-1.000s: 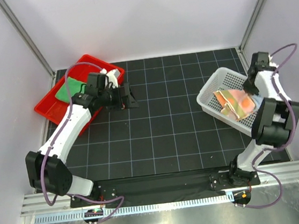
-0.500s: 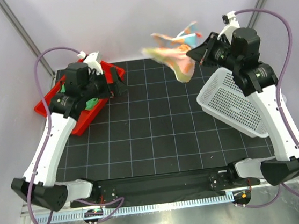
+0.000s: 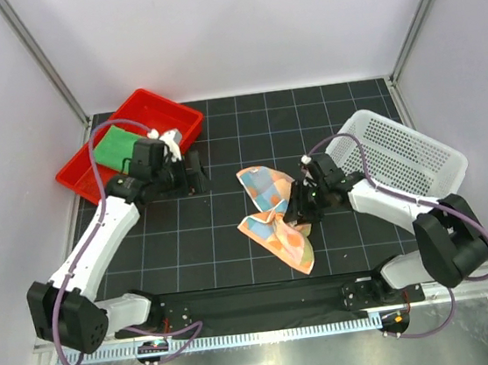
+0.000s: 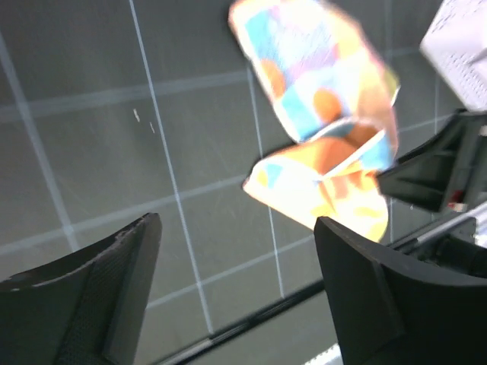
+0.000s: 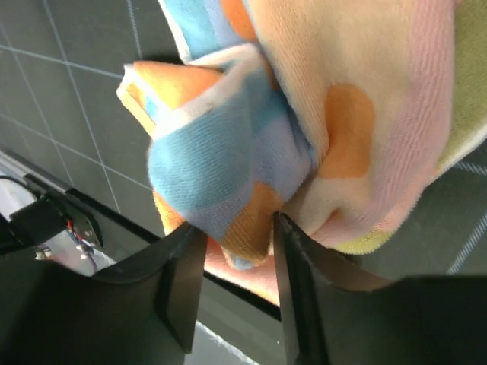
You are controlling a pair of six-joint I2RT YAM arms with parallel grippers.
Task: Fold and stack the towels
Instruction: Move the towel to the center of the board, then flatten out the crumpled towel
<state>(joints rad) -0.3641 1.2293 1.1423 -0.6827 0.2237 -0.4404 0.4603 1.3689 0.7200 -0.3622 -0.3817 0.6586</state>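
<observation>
Top view: the pastel-striped towel [image 3: 273, 216], marked with orange dots, lies crumpled on the black gridded bench [image 3: 221, 132] near its centre, one lobe toward the rear and one toward the near edge. The right pincer [image 3: 303, 207] is low at the towel's right side. In the right wrist view, this pincer [image 5: 237, 228] is opening around a bunched fold of the towel [image 5: 358, 114], with cloth still between both fingers [image 5: 183, 281].

The left pincer [image 3: 197, 172] hovers over the bench just beside the red tray [image 3: 173, 104]. In its wrist view, its jaws are spread wide and grasp nothing.

The green towel [image 3: 115, 146] lies flat in the red tray at the left rear. The white perforated basket [image 3: 399, 149] sits at the right, apart from the striped towel.
</observation>
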